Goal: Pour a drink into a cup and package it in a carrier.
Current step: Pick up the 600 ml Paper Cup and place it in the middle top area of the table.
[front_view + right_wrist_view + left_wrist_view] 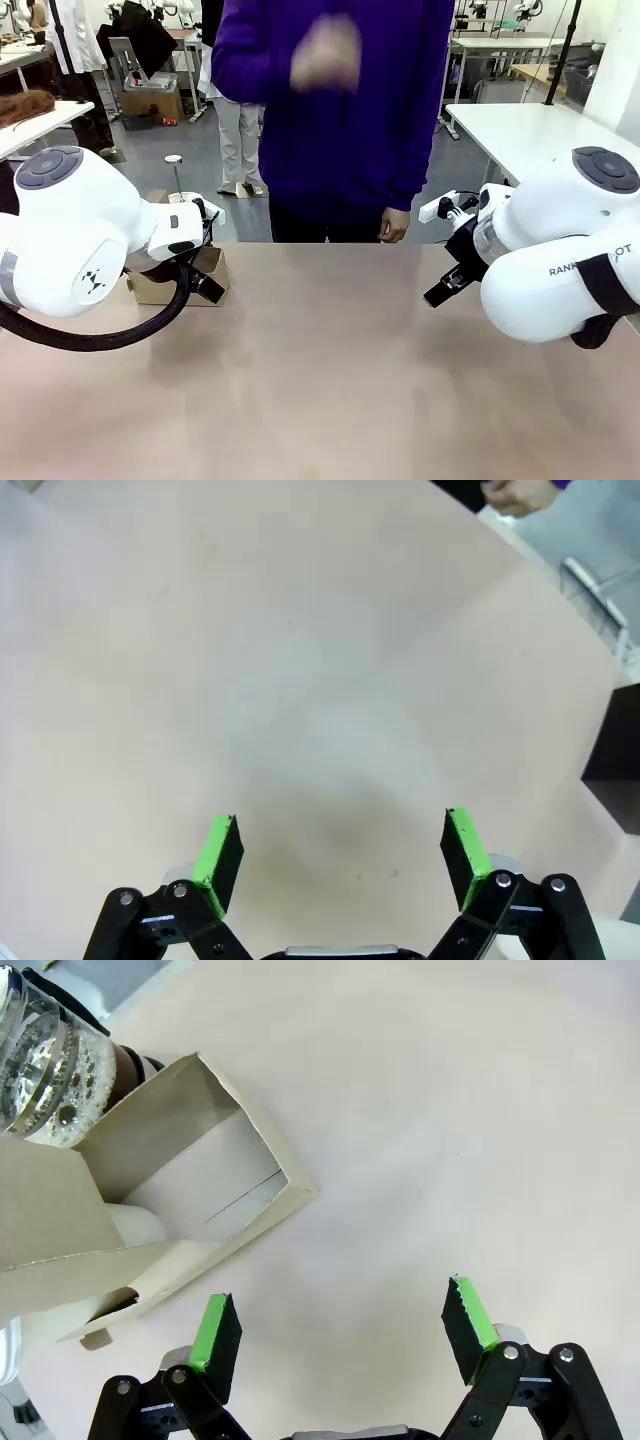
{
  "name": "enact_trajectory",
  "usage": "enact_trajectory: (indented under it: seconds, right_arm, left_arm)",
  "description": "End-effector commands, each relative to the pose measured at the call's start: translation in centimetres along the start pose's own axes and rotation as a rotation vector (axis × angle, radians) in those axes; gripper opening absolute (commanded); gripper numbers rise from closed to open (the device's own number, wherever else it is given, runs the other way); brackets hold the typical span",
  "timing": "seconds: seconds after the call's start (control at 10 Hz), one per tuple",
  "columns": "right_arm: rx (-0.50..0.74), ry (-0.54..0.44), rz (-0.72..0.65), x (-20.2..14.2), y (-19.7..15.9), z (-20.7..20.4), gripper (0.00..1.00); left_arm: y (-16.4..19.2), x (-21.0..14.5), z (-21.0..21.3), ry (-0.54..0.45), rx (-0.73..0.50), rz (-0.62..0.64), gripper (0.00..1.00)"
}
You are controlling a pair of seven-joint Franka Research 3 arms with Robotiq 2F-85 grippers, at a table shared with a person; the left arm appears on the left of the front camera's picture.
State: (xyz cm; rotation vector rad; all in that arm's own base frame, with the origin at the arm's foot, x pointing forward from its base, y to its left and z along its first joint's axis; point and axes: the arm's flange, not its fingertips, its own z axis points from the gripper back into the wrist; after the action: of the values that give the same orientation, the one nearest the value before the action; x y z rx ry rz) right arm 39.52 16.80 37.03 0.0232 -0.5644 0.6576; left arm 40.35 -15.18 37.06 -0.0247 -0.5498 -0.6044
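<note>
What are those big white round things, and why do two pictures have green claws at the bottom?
The white round things are two robot arms at a table. The front picture looks across it at a person in a purple sweater.

The other two pictures come from small cameras on the arms' wrists, each looking down along its own claw. The left claw and the right claw are both open and hold nothing.

Near the left claw sits a brown cardboard carrier with a white cup lying inside it, and a clear glass carafe beside it. Under the right claw is bare tabletop.
</note>
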Motion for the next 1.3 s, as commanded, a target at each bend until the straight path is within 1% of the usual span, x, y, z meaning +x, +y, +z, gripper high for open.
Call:
enact_trajectory:
  seconds: [0.0, 0.8, 1.0, 1.2]
  right_arm:
    - [0.000, 0.000, 0.000, 0.0, 0.0, 0.0, 1.00]
    - [0.000, 0.000, 0.001, 0.0, 0.0, 0.0, 1.00]
    - [0.024, -0.005, -0.015, 3.2, -3.3, 2.9, 1.00]
    - [0.082, -0.047, -0.030, 6.9, -7.6, 8.2, 1.00]
  left_arm:
    - [0.0, 0.0, 0.0, 0.000, 0.000, 0.000, 1.00]
    - [0.0, 0.0, 0.0, 0.000, 0.000, 0.000, 1.00]
    - [0.0, 0.0, 0.0, 0.000, 0.000, 0.000, 1.00]
    - [0.0, 0.0, 0.0, 0.000, 0.000, 0.000, 1.00]
